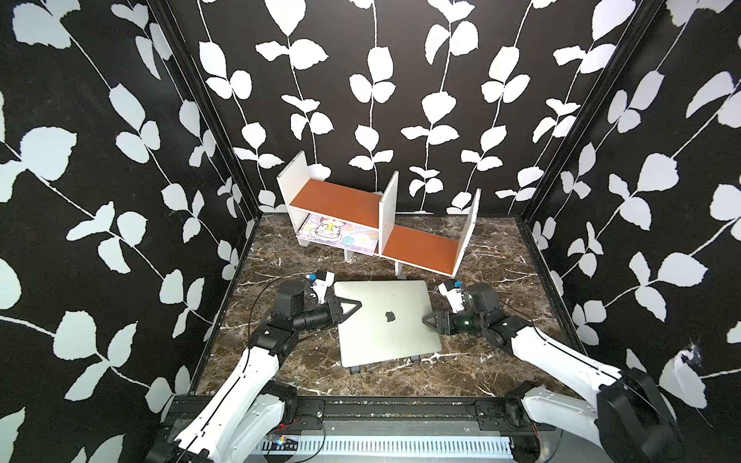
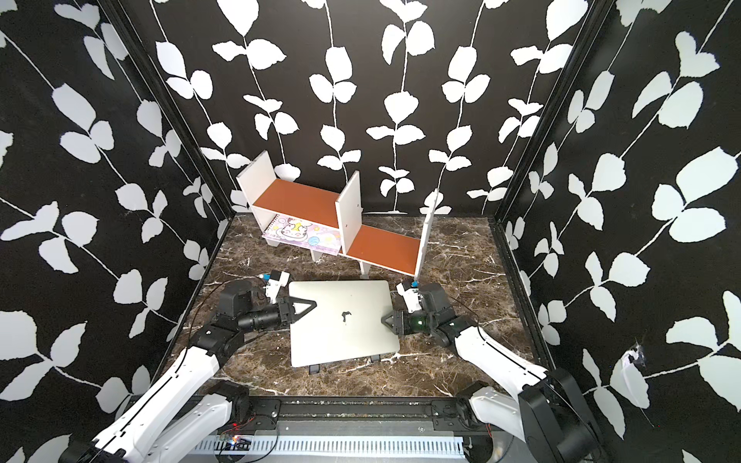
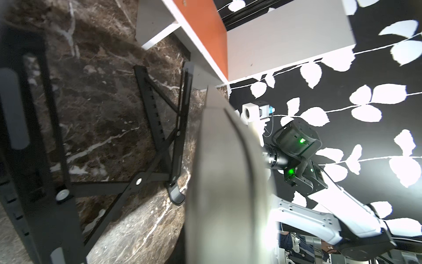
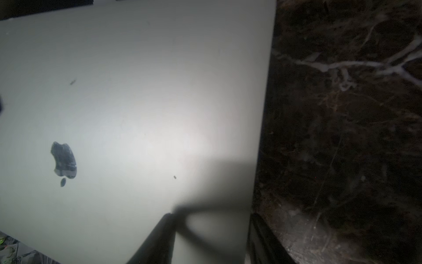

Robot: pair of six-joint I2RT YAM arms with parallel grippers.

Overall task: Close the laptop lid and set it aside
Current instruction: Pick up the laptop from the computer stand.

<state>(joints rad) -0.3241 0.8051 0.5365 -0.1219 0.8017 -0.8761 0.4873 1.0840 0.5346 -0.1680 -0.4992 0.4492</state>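
Observation:
The silver laptop [image 1: 385,320] [image 2: 341,320] sits mid-table on a black folding stand [image 1: 357,368]. The laptop lid [image 4: 137,102] lies flat down on the base, its dark apple logo facing up. My left gripper [image 1: 353,306] [image 2: 308,306] is shut on the laptop's left edge, one triangular finger lying on top of the lid. In the left wrist view that edge [image 3: 228,182] fills the middle and hides the fingers. My right gripper [image 1: 427,320] [image 4: 212,214] is open astride the right edge, one finger [image 4: 164,235] on the lid, the other beyond the edge.
A white shelf with orange boards [image 1: 341,200] stands behind the laptop against the back wall. A pastel cartoon notebook [image 1: 337,234] lies in its lower left bay. The stand's crossed black bars [image 3: 157,146] show under the laptop. Leaf-patterned walls close in three sides of the marble table [image 1: 501,360].

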